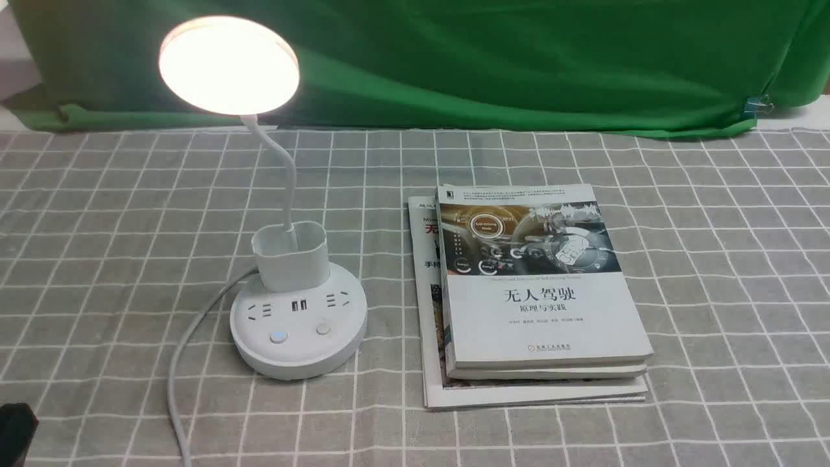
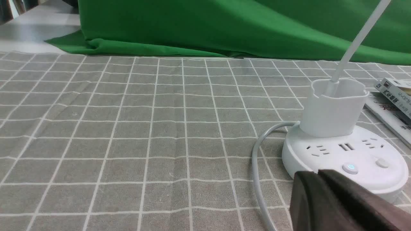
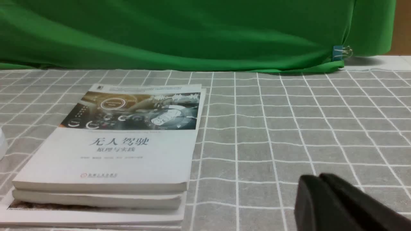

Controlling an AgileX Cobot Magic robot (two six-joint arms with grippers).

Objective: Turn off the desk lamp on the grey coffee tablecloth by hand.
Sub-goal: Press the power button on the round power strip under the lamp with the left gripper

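Top book cover reads 无人驾驶 / 原理与实践, "Self-Driving Mode" in its photo; smaller print illegible. Desk lamp lit, upright on grey coffee tablecloth, left of book stack. Left gripper: fingers together, near lamp base, apart from it. Right gripper: fingers together, beyond the books from lamp.

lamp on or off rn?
On. The disc head of the desk lamp glows bright white in the front view, and one base button shows a lit blue power mark in the left wrist view.
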